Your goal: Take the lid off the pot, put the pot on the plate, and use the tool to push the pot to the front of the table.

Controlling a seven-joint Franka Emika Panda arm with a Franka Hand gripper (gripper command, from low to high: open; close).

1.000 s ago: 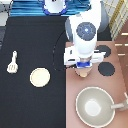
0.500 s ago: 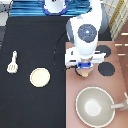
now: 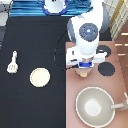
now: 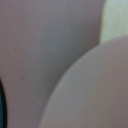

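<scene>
1. The gripper (image 3: 84, 67), white glossy plastic with a blue block, hangs low over the stove (image 3: 118, 85).
2. Directly under it, the pot (image 3: 83, 73) looks smooth, matt pink.
3. The stove looks matt pinkish-brown.
4. Well beside it, the table (image 3: 30, 45) is matt black.

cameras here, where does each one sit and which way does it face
Exterior view: fixed high above the table, across from the robot, looking steeply down; it shows the white arm and the gripper low over the pot on the stove, with the plate, tool and grey pan.
Wrist view: on the hand, looking close at a pale-pink curved surface; no robot body shows.
Shared: probably the pale-pink pot and the pinkish stove top.
</scene>
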